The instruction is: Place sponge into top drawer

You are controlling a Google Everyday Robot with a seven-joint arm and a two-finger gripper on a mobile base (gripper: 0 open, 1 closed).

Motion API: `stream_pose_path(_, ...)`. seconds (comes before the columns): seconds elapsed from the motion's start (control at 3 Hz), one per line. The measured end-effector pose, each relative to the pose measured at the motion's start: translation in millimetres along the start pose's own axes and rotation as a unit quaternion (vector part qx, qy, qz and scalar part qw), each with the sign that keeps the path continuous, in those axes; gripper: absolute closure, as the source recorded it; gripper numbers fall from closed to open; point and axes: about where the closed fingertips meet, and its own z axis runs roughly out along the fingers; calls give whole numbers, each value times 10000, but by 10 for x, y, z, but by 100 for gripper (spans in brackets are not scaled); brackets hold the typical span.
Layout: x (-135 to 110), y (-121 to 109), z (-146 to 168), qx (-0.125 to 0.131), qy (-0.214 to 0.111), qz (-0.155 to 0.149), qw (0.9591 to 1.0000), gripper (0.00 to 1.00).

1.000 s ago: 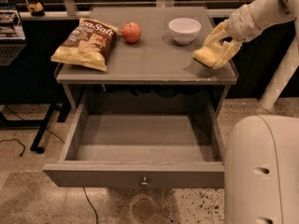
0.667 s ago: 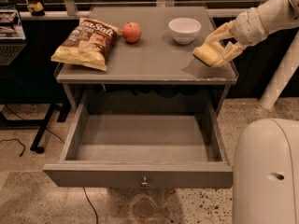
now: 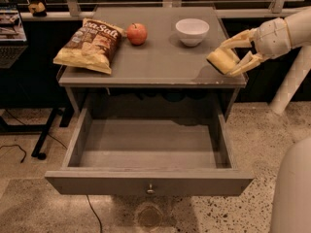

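The pale yellow sponge point(image 3: 221, 60) is held between the fingers of my gripper point(image 3: 231, 57), lifted a little above the right front corner of the grey cabinet top point(image 3: 160, 57). The arm reaches in from the right. The gripper is shut on the sponge. The top drawer point(image 3: 148, 152) is pulled wide open below the cabinet top, its inside bare, with a small metal knob point(image 3: 150, 190) at the centre of its front panel. The sponge is above and to the right of the drawer's back right corner.
On the cabinet top lie a chip bag point(image 3: 90, 45) at the left, a red apple point(image 3: 137, 33) and a white bowl point(image 3: 192, 31) at the back. A white robot body point(image 3: 294, 193) fills the lower right. Cables point(image 3: 19, 152) and a stand leg lie on the floor at left.
My gripper has moved the sponge sideways and turned it; it now hangs just above the right front corner. The white robot body has shifted slightly.
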Motion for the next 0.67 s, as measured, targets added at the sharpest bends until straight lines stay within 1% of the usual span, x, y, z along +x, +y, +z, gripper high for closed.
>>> stream_pose_path(0.33,-75,232,-5,90,-370,52,9993,100)
stream_pose_path(0.67,-75,232,-5,89,-370,52,9993,100)
